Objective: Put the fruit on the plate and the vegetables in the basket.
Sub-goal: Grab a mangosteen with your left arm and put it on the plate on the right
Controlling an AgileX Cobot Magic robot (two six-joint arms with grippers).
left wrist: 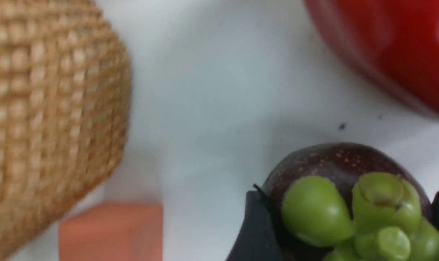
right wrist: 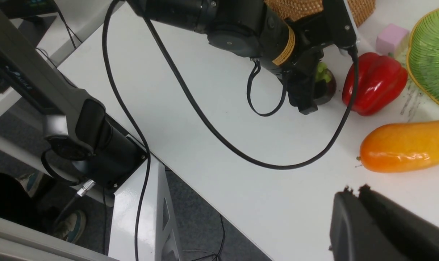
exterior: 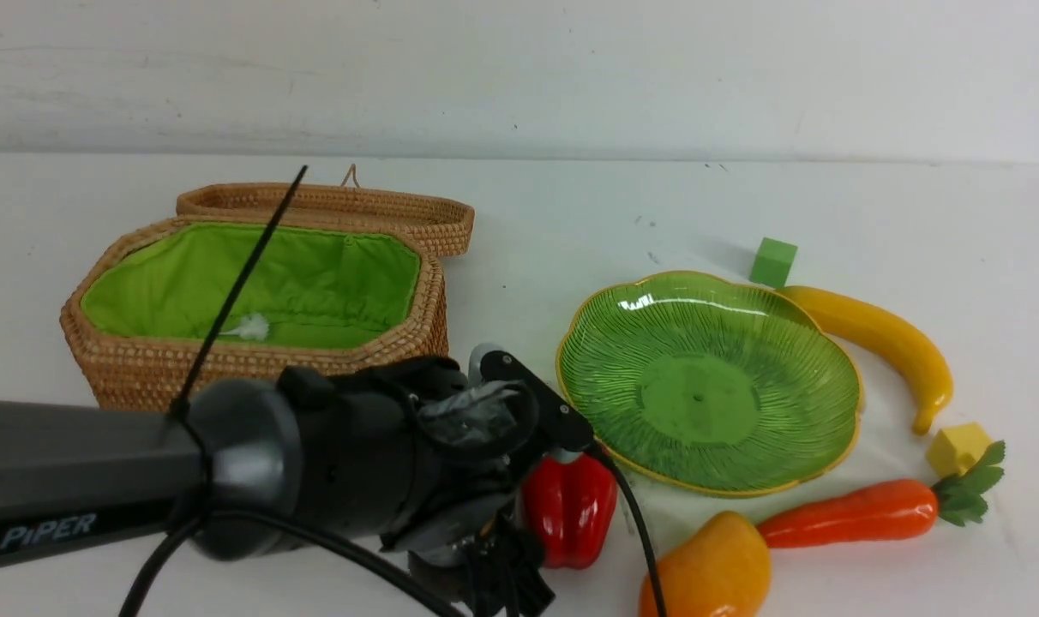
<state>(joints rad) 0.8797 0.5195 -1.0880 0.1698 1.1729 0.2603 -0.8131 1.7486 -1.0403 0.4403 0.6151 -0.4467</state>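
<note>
Left arm (exterior: 99, 480), foremost, hid the mangosteen (left wrist: 335, 159) from the front view. The left gripper (left wrist: 350, 235) had its jaws flanking that fruit on the table (exterior: 871, 223), clamping indiscernible. The bell pepper (exterior: 571, 510) lay just beside, with the basket (exterior: 142, 368) and orange cube (left wrist: 111, 232) near and the plate (exterior: 708, 377) beyond. The right gripper (right wrist: 355, 190) was closed high above the table. A pale wall (exterior: 519, 68) stood behind.

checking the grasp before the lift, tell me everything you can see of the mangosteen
The mangosteen is a round, dark purple toy fruit with fine pale speckles and a knobbly light-green cap, and it looks like smooth plastic. It rests on the white table, close beside the red pepper but apart from it. The left gripper straddles it, with dark fingers on either side and one finger against its skin. Whether it is clamped yet cannot be told.
</note>
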